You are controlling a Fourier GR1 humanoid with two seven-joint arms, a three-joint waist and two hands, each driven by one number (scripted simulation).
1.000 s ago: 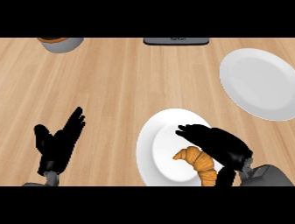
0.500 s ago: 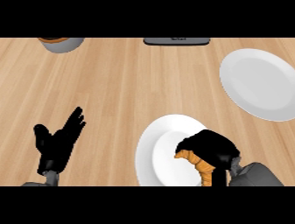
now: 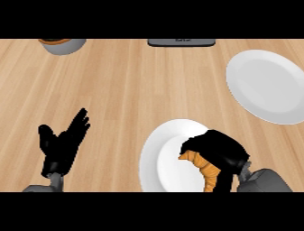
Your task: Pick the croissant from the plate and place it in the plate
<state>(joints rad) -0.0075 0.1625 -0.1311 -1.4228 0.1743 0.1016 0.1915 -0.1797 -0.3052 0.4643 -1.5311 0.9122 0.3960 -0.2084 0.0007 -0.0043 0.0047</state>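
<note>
Setting: kitchen counter, seen from steeply above. Evidence: light wooden countertop (image 3: 134, 85) with lengthwise plank grain fills the view. Tableware present: two white round plates, one near (image 3: 161, 162) carrying a croissant (image 3: 204, 169), one far right (image 3: 271, 85). Grey bowl (image 3: 62, 45) with orange contents at the top edge, left. Dark flat object (image 3: 181, 42) at top centre, cut off; identity cannot be told.

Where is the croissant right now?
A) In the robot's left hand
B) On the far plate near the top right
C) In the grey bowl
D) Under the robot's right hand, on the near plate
D: the right hand curls over the orange croissant on the near plate.
</note>
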